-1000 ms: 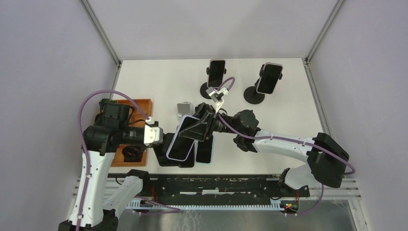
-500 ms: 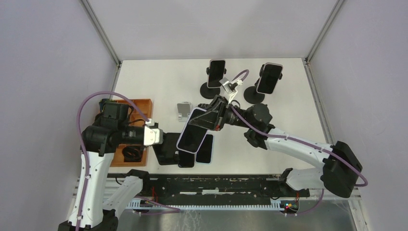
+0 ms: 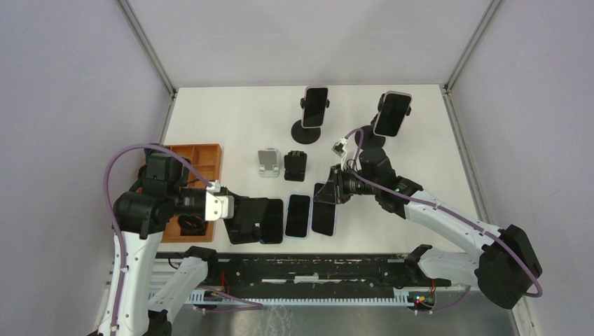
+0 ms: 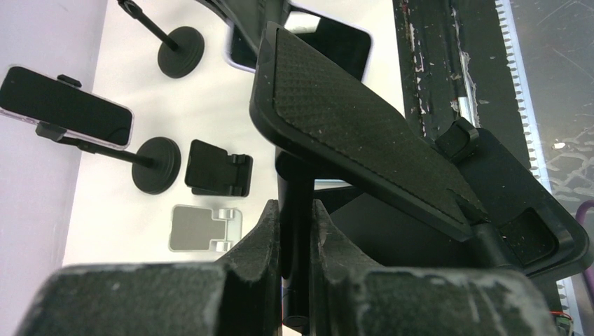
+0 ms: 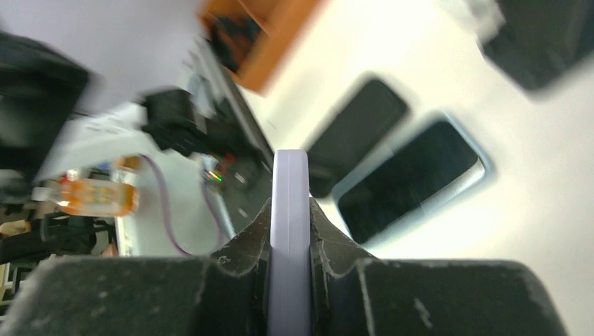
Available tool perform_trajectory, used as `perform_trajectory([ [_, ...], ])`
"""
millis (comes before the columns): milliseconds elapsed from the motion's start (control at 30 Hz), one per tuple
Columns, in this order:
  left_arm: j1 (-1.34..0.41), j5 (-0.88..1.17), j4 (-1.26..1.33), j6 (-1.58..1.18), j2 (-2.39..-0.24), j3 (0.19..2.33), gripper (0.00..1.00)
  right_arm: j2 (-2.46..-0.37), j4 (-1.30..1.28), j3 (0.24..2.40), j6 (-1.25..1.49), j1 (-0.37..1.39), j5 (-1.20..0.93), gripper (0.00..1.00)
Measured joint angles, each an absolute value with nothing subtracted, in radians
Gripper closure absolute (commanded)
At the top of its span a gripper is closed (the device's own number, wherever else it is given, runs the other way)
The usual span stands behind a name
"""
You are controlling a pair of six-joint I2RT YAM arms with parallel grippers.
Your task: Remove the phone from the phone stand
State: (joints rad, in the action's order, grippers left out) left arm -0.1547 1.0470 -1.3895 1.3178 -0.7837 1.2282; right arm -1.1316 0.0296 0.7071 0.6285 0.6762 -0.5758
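My right gripper (image 3: 336, 190) is shut on the edge of a lavender-cased phone (image 3: 324, 210), which shows edge-on between the fingers in the right wrist view (image 5: 289, 203). It holds the phone low over the table, beside two dark phones lying flat (image 3: 298, 215) (image 3: 272, 220). My left gripper (image 3: 235, 210) is shut on the post (image 4: 295, 224) of a black phone stand (image 3: 246, 222). The stand's textured plate (image 4: 350, 119) is bare, with no phone on it.
Two tall round-base stands at the back each hold a phone (image 3: 315, 105) (image 3: 391, 113). A small silver stand (image 3: 267, 162) and a small black stand (image 3: 295, 165) sit mid-table. An orange tray (image 3: 199, 157) lies at the left. A black rail (image 3: 315, 269) runs along the near edge.
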Motion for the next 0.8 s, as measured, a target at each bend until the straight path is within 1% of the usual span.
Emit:
perform_trajectory([
  [133, -0.155, 1.050, -1.383, 1.317, -0.782, 1.232, 0.98, -1.150, -0.178, 0.690, 0.536, 0.674, -0.521, 1.00],
  [300, -0.155, 1.050, -1.381, 1.317, -0.777, 1.232, 0.98, -1.157, -0.257, 0.690, 0.466, 0.674, -0.495, 1.00],
  [433, -0.155, 1.051, -1.381, 1.317, -0.773, 1.232, 0.98, -1.238, -0.243, 0.688, 0.448, 0.672, -0.496, 1.00],
  [600, -0.155, 1.051, -1.381, 1.317, -0.766, 1.232, 0.98, -1.386, -0.145, 0.648, 0.479, 0.651, -0.523, 1.00],
  [800, -0.155, 1.051, -1.381, 1.317, -0.755, 1.232, 0.98, -1.496, -0.043, 0.644, 0.554, 0.617, -0.612, 1.00],
])
